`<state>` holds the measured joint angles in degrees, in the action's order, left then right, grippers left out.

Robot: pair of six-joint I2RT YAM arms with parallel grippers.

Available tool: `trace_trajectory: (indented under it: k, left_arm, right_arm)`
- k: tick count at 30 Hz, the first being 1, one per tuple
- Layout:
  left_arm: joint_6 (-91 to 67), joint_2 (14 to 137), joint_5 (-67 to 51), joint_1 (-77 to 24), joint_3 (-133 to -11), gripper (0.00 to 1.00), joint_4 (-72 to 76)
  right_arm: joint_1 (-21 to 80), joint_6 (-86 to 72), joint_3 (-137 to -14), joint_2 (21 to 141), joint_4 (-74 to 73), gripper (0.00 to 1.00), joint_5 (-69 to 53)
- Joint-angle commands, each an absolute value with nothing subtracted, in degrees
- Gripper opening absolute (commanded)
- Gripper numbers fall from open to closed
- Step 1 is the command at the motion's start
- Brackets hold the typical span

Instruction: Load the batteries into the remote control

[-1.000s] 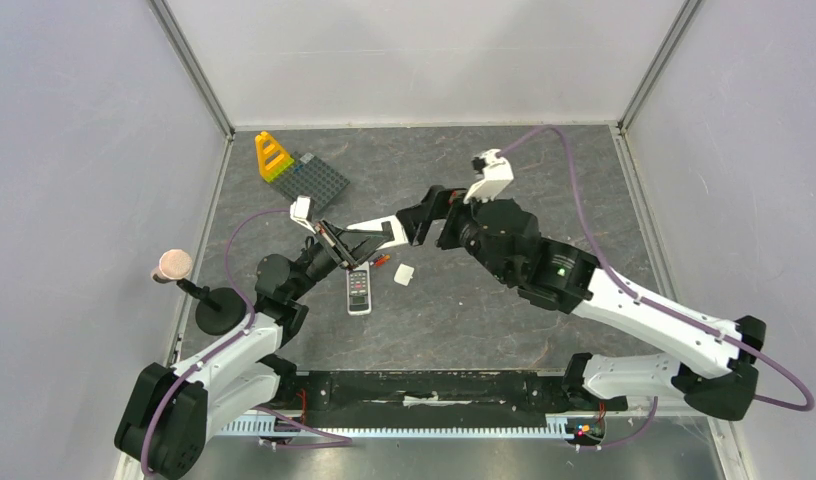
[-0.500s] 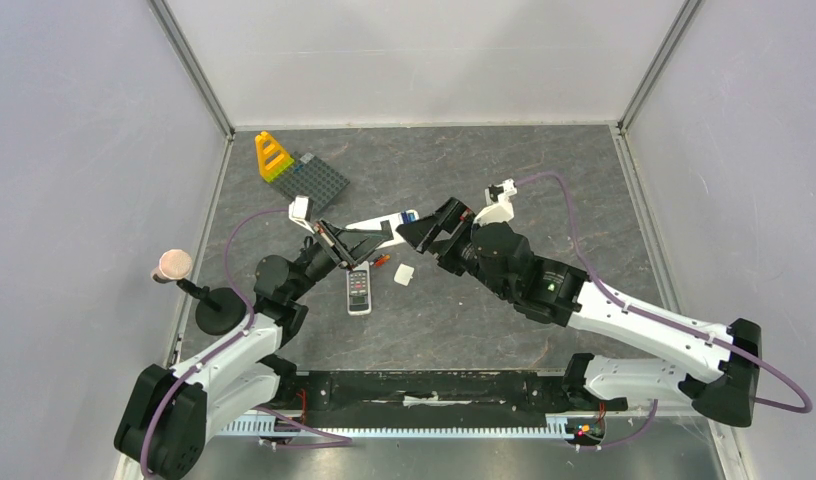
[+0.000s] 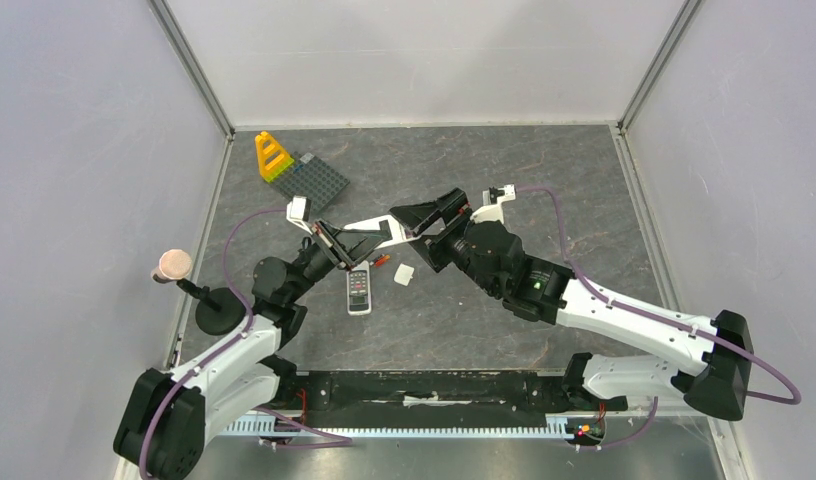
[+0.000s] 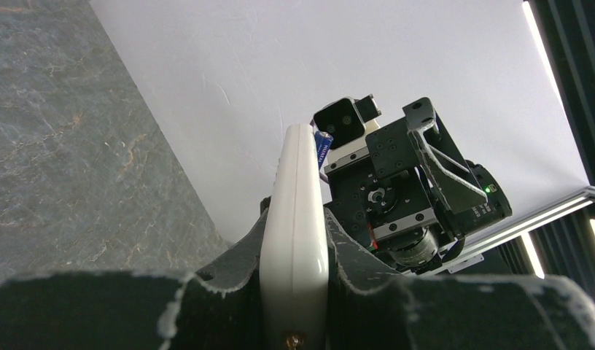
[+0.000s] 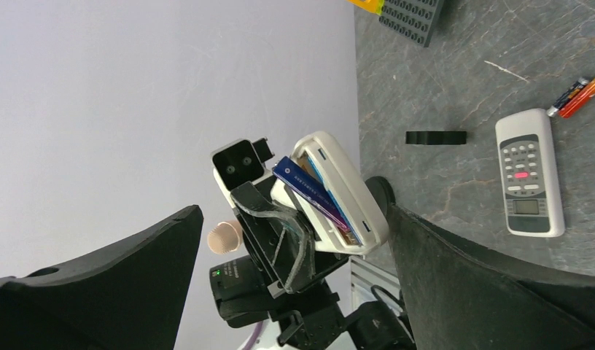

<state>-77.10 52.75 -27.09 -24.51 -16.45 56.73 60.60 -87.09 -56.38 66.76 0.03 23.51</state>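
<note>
My left gripper [image 3: 356, 238] is shut on a white remote [image 3: 372, 230] and holds it tilted above the table, back open. In the right wrist view the remote [image 5: 353, 191] shows a blue-purple battery [image 5: 308, 189] lying tilted in its compartment, one end sticking out. The battery's tip also shows in the left wrist view [image 4: 322, 149] beside the remote [image 4: 294, 226]. My right gripper [image 3: 412, 230] is open and empty, its jaws on either side of the remote's far end. A red-orange battery and a dark one lie on the table, also in the right wrist view [image 5: 576, 95].
A grey remote [image 3: 359, 291] lies face up below the held one, with a small white cover [image 3: 405, 274] beside it. A dark brick plate [image 3: 315, 181] and a yellow piece [image 3: 272, 156] sit at the back left. A black stand [image 3: 219, 311] stands at the left edge.
My right arm has swung down and left, bringing its open gripper up to the far end of the held remote. My left gripper has kept the remote nearly still.
</note>
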Motion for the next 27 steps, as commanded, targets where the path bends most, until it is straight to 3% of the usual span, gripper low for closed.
trace_trajectory:
  k: [1,6,17,27]
  left_arm:
    - [-75.7,51.3,-27.2,-24.6,-15.8,0.02,61.1]
    - [-74.2,50.7,-28.2,-24.7,-15.0,0.02,61.2]
    - [-70.6,48.9,-30.1,-24.6,-13.3,0.02,63.1]
    - [-67.2,44.4,-29.7,-24.7,-13.3,0.02,57.9]
  right_arm:
    - [60.6,-92.0,-55.2,66.5,3.3,0.9,26.7]
    - [60.6,-94.5,-54.9,66.9,3.5,0.81,26.9]
    - [60.6,-98.9,-53.7,67.7,4.4,0.78,25.7]
    - [60.6,-99.8,-52.8,67.7,4.9,0.58,25.0]
